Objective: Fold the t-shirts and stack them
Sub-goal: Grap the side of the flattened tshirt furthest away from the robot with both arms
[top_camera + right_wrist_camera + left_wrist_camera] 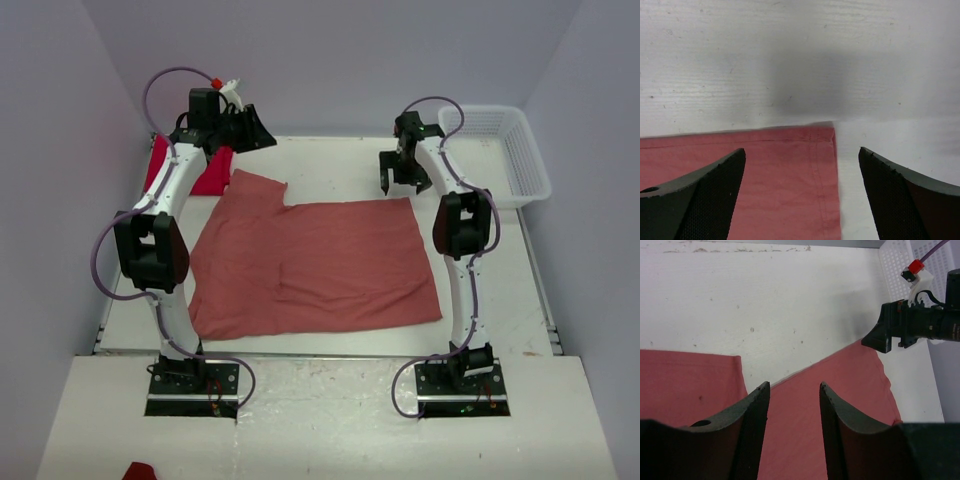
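Salmon-pink cloth t-shirt (pixel 320 265) lies spread across the white counter (pixel 340 160). Left claw (pixel 793 386) is half-open and right claw (pixel 801 150) wide, both holding nothing.

A wide strip of bare table (pixel 330 160) is left between the far edge of the pink t-shirt (pixel 320 265) and the back wall, and it can be crossed freely between the left claw (pixel 245 128) and the right claw (pixel 405 182). The far-left corner is taken up by the red t-shirt (pixel 212 180). The far-right corner is blocked by the white basket (pixel 522 160). The pink shirt's left edge is overhung by the left arm (pixel 150 250), and its right edge is flanked by the right arm (pixel 462 240). A narrow bare margin is left along the near edge.
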Available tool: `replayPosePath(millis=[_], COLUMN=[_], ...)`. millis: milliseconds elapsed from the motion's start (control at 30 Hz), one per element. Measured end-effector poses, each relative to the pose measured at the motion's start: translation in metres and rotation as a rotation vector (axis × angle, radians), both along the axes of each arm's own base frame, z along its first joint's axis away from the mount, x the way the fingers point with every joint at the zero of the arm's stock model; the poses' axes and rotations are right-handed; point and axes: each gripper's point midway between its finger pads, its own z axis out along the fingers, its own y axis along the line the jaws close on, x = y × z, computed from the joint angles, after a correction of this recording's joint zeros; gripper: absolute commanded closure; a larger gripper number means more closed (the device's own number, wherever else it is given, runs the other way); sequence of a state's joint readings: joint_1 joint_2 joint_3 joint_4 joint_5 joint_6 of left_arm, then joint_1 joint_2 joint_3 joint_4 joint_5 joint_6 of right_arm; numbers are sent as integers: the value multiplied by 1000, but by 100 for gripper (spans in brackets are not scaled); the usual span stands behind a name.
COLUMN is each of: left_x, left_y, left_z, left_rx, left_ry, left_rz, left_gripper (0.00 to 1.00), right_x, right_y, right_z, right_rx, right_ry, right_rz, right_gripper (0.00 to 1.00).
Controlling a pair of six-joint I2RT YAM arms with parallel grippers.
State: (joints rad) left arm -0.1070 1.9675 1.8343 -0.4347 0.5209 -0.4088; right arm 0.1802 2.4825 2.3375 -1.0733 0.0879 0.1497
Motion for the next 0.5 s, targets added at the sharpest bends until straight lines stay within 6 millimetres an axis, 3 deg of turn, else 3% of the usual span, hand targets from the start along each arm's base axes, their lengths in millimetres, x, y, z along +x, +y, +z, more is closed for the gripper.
replayPosePath(millis=[167, 500], left_x=[0, -1], left_y=[0, 0], left_z=[0, 0], left_rx=[0, -1], left_ry=[1, 3], left_rz=[0, -2], left_gripper=[53, 52], right_x=[-4, -10], right_y=[2, 0], right_z=[-5, -17], right_rx=[12, 15], right_ry=[16, 40], right_rz=[-39, -135], right_gripper=[9, 1])
